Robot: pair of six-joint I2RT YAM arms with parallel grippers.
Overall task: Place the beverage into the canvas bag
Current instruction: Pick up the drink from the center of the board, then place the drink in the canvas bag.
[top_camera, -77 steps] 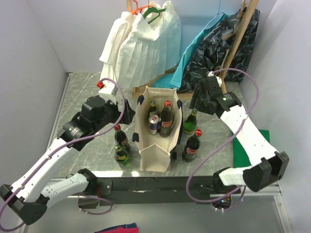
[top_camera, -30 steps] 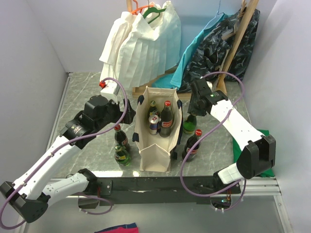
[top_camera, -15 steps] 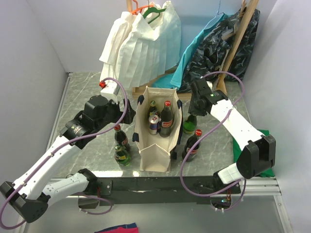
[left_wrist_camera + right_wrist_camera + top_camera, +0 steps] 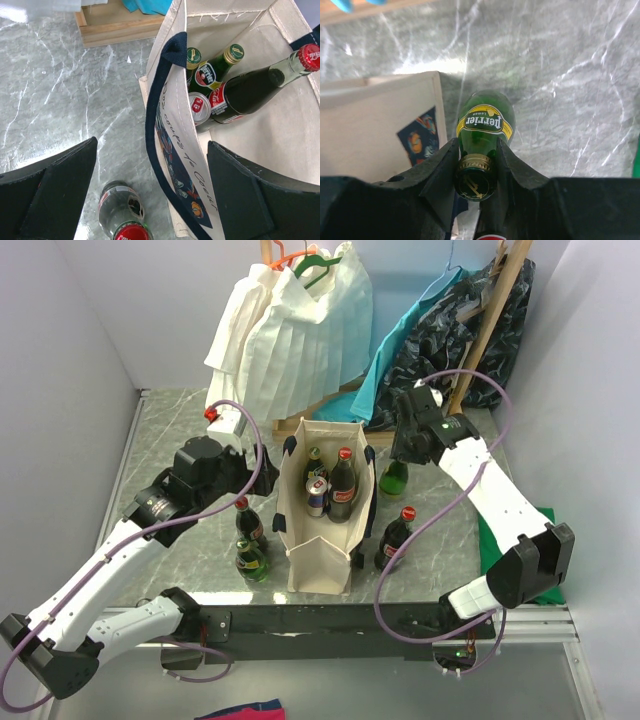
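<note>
One green Perrier bottle (image 4: 485,125) is just right of the canvas bag (image 4: 320,560), outside it, its neck clenched in the right claw (image 4: 476,167) — the left claw (image 4: 150,195) gapes wide just left of the bag

Open canvas bag (image 4: 182,150) — bottles (image 4: 250,90) inside

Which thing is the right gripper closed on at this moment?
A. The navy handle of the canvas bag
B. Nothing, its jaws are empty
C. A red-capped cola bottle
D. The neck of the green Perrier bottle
D. The right wrist view shows the right gripper with a finger pressed on either side of the green Perrier bottle, just below its gold cap and outside the canvas bag.
</note>
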